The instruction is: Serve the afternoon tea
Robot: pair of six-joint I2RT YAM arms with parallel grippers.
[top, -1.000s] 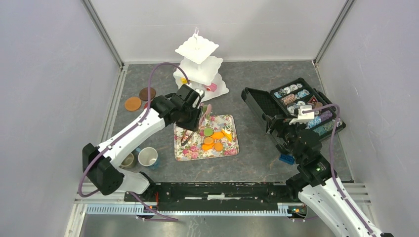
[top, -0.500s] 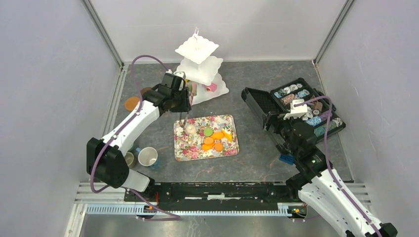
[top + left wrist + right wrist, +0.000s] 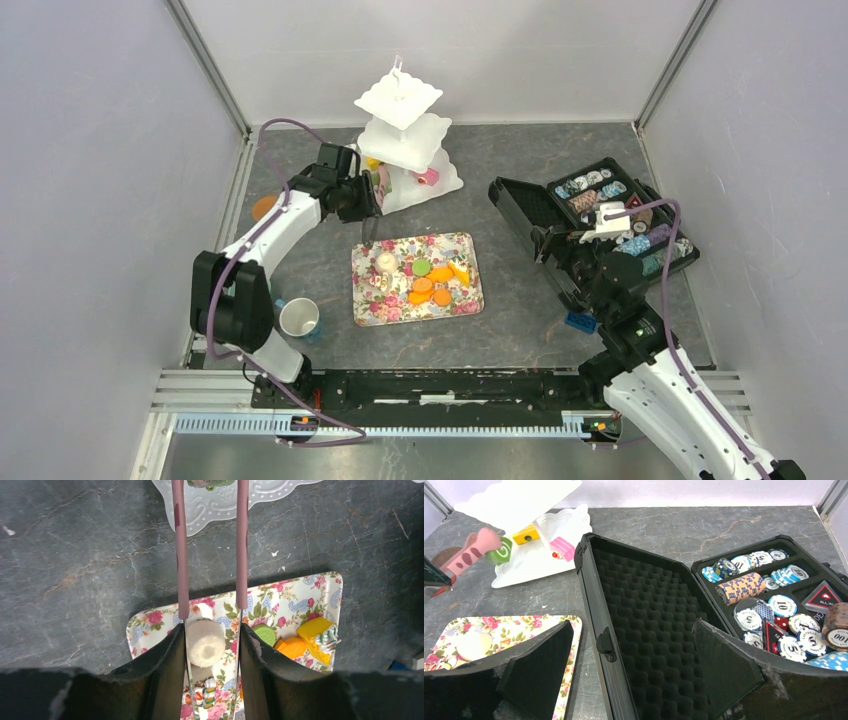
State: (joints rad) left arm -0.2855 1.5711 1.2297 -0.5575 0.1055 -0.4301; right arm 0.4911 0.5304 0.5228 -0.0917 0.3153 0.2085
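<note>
My left gripper point(image 3: 212, 636) clamps the dimpled pink tongs point(image 3: 242, 540), whose tips pinch a green cake point(image 3: 202, 483) over the white stand's beaded, scalloped plate point(image 3: 220, 505) (near its rim). Bare slate-grey tabletop point(image 3: 90, 555) separates it from the floral tray point(image 3: 285, 595). My right gripper point(image 3: 629, 650) gapes wide, facing the foam-lined case point(image 3: 649, 605).

Reads "ALL IN" on a dark triangular plaque point(image 3: 822, 597) in the tray of the black case point(image 3: 644, 620). Shows "10" on several white-and-blue chips point(image 3: 781, 604) lying flat around it. Starts "DE" on a marker point(image 3: 819, 615) below the plaque, rest cut off. Prints little else legibly.
</note>
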